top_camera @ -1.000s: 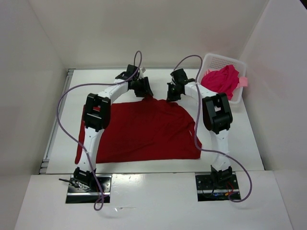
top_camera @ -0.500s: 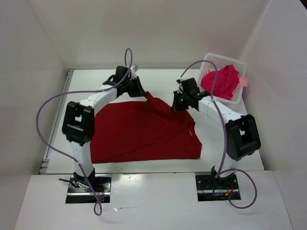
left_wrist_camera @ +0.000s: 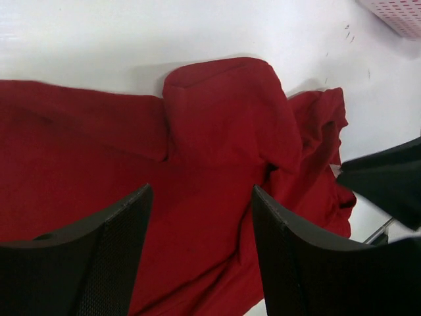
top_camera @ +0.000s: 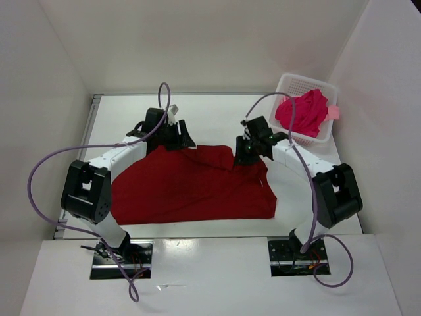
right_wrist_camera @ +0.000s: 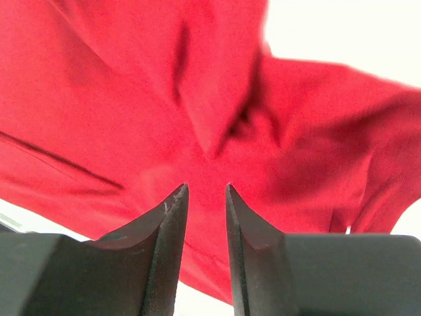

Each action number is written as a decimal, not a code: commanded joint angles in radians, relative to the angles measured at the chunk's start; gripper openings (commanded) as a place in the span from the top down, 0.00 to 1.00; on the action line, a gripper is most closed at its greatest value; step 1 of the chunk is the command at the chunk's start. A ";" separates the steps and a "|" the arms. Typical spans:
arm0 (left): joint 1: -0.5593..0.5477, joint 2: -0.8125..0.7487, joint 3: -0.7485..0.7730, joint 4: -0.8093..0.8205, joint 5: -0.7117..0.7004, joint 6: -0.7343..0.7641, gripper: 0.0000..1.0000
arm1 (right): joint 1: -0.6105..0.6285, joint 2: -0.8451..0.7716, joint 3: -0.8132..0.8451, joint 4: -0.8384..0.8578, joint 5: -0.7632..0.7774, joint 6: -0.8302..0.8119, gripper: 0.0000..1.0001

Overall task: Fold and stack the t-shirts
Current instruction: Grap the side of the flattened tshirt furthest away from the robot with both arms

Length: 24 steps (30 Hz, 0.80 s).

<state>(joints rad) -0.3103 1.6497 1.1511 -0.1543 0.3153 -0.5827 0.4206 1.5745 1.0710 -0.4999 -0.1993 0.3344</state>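
Observation:
The dark red t-shirt (top_camera: 191, 187) lies spread on the white table (top_camera: 217, 115), its far edge rumpled into folds (left_wrist_camera: 223, 112). My left gripper (top_camera: 186, 141) hovers open over that far edge, and its fingers (left_wrist_camera: 105, 250) stand wide apart with only cloth below them. My right gripper (top_camera: 242, 157) is over the shirt's far right corner. Its jaws (right_wrist_camera: 206, 189) are a narrow gap apart and grip nothing, with red cloth (right_wrist_camera: 197, 99) beyond them. The crimson-pink t-shirt (top_camera: 304, 110) is heaped in the basket, and a salmon pink bit (top_camera: 334, 112) pokes out at its right.
The white perforated basket (top_camera: 289, 80) stands at the back right corner, and its corner (left_wrist_camera: 395, 12) shows in the left wrist view. Purple cables loop over both arms. White walls close in the table on three sides.
Both grippers have let go of the shirt's far edge, which has dropped onto the table in folds. The left arm has swung left and the right gripper has come nearer.

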 commanded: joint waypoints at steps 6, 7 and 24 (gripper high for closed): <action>0.005 -0.016 0.018 0.015 -0.033 0.007 0.31 | -0.019 0.231 0.302 0.133 -0.005 0.045 0.63; 0.014 -0.016 0.027 0.004 -0.033 0.007 0.31 | -0.028 0.261 0.322 0.133 0.023 0.058 0.62; 0.057 -0.070 -0.025 -0.005 -0.004 0.017 0.31 | -0.046 0.536 0.399 0.152 0.093 0.127 0.53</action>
<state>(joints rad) -0.2596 1.6138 1.1347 -0.1753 0.2920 -0.5797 0.3759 2.0995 1.4826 -0.3622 -0.1501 0.4427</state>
